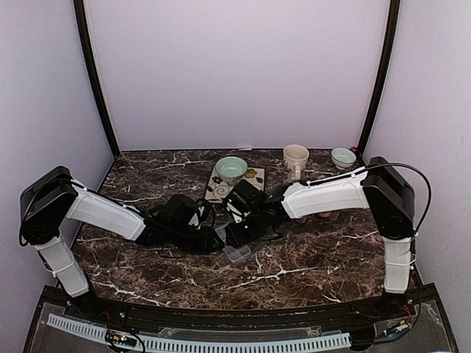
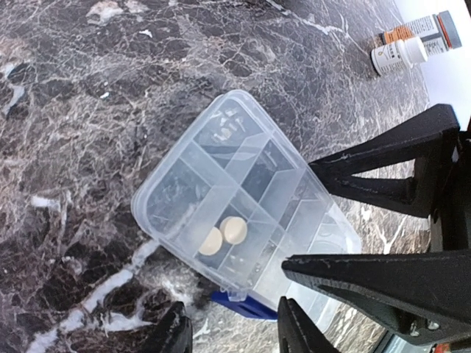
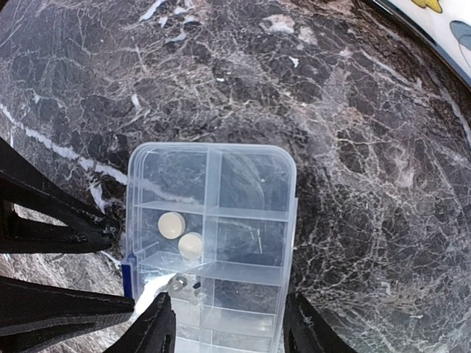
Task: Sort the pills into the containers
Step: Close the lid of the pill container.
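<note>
Pill box (image 1: 237, 254) of clear plastic, two rows of square compartments (image 3: 250, 180): lay flat at the middle of the counter (image 1: 316, 257), somewhat nearer the near edge than the far one. Judged light, stiff and slick-walled, likely to skate on the marble under a sideways nudge; best steadied by the short ends or the long side walls. Could not tell lid open from lid shut.

Pills (image 3: 171, 224): two round whitish tablets, close together in one compartment of the row beside the blue latch (image 2: 243, 305). Judged hard, smooth and easily flicked away; best pinched from straight above, across the rim.

Left gripper (image 2: 234, 334): hung over the latch side of the box, fingers spread, holding nothing. Right gripper (image 3: 229, 331): hung over the middle of the box, fingers likewise spread and empty. Crowded each other above the box; left little room between the compartment walls.

Green bowl (image 1: 231, 169), patterned mat (image 1: 254, 175), mug (image 1: 296, 158) and small bowl (image 1: 343, 157): stood along the far edge, well apart from the box. Orange bottle (image 2: 419, 33) and white bottle (image 2: 397, 55): sat just beside each other near a counter edge, clear of the work.
</note>
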Available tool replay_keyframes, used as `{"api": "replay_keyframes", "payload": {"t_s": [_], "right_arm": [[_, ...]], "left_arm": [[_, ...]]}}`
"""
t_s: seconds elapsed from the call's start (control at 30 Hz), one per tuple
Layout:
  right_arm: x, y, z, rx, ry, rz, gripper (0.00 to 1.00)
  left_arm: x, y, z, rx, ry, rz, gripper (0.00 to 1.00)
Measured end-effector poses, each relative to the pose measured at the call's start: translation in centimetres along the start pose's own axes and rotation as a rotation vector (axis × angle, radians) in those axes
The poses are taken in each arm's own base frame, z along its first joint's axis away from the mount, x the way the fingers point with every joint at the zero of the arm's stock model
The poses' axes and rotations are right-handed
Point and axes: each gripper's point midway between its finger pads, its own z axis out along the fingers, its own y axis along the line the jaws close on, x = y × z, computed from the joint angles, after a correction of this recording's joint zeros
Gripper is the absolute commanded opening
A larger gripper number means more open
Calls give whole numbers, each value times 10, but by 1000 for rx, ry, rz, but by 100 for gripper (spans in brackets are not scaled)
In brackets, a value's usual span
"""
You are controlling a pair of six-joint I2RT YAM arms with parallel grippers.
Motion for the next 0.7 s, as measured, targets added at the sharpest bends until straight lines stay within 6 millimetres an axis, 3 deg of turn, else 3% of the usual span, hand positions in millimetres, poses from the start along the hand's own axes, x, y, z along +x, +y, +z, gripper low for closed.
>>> {"api": "replay_keyframes", "payload": {"t_s": [0.7], "right_arm": [[-2,0,2,-57,-28,27,43]], "left_arm": [[-3,-3,0,16,-13,-236,44]]}}
